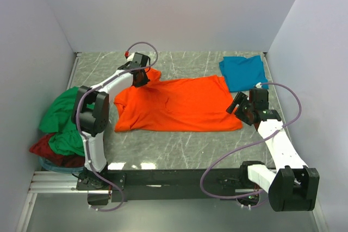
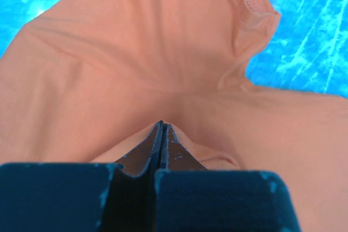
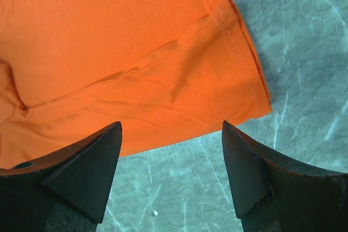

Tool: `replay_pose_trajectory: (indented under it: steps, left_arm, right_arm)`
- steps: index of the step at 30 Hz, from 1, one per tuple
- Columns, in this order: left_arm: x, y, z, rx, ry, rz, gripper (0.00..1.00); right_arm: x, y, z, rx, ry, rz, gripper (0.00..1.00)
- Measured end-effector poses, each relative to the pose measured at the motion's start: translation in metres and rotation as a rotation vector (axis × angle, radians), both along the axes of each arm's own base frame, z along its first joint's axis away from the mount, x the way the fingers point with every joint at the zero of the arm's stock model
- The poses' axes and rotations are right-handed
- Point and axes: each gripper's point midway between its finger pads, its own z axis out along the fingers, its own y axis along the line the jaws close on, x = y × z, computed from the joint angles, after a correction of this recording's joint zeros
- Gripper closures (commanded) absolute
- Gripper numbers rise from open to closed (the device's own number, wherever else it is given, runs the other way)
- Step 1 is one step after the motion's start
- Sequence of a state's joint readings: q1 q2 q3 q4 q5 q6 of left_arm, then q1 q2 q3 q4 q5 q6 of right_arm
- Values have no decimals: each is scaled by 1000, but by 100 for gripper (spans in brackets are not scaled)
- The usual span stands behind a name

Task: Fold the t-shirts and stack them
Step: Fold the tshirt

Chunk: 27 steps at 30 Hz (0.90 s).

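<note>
The orange t-shirt point(image 1: 179, 104) lies spread flat across the middle of the table. At its far left corner my left gripper point(image 1: 140, 75) is shut on the cloth. In the left wrist view the pinched jaws point(image 2: 162, 126) meet in a fold of the orange t-shirt point(image 2: 136, 52), which puckers around the tips. My right gripper point(image 1: 236, 104) is open at the shirt's right side. In the right wrist view its fingertips point(image 3: 171, 124) stand wide apart over the edge of the orange t-shirt point(image 3: 109, 36). A folded teal t-shirt point(image 1: 243, 71) lies at the back right.
A green t-shirt point(image 1: 62, 118) and a dark red t-shirt point(image 1: 54, 153) lie crumpled in a heap at the table's left edge. White walls close in the left, back and right sides. The marbled table point(image 1: 179, 145) shows bare in front of the orange shirt.
</note>
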State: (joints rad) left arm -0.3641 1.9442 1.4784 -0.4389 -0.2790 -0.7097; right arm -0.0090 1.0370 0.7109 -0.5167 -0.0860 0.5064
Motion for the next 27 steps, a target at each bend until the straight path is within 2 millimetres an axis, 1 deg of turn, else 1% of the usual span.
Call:
replay_pose_trajectory:
  steps: [2,3,4,5,7,8,9,10,14,16,17,19,21,23,25,27]
  left_arm:
    - [5,-2,-7,9,12,-7,98]
    - [5,-2,-12,16,25,-9,96]
    - [6,-2,-17,23,39,-11,93]
    - [5,-1,-22,30,56,-12,69]
    - [2,0,-30,44,83,-17,39]
    - [0,0,-33,48,96,-15,16]
    - [-2,2,-35,55,106,-16,4]
    - [-3,3,-35,58,111,-14,1]
    - [-6,4,-26,53,98,-6,1]
    - [-14,7,-16,46,82,-5,0]
    - [-20,10,-9,41,72,-2,1]
    - [-37,16,5,28,48,4,0]
    - [-58,22,20,-5,11,14,1]
    - [-82,24,28,-55,-23,11,1]
    - [-104,23,25,-98,-30,6,0]
    - [-127,20,11,-132,-4,-4,1]
  right_arm:
    - [0,0,-1,0,5,1,20]
    - [0,0,-2,0,7,1,20]
    - [0,0,-2,0,8,1,20]
    - [0,0,-2,0,9,1,20]
    - [0,0,-2,-1,9,2,19]
    - [0,0,-2,-1,9,3,19]
    - [0,0,-2,-1,9,3,19]
    - [0,0,-2,-1,9,3,19]
    - [0,1,-2,4,9,9,19]
    - [0,1,-2,3,9,12,19]
    - [0,1,-2,2,9,12,19]
    - [0,1,-2,2,9,12,19]
    - [0,1,-3,2,11,11,18]
    - [0,1,-5,1,17,11,19]
    - [0,1,-9,2,34,13,18]
    - [-1,5,-15,0,58,28,19]
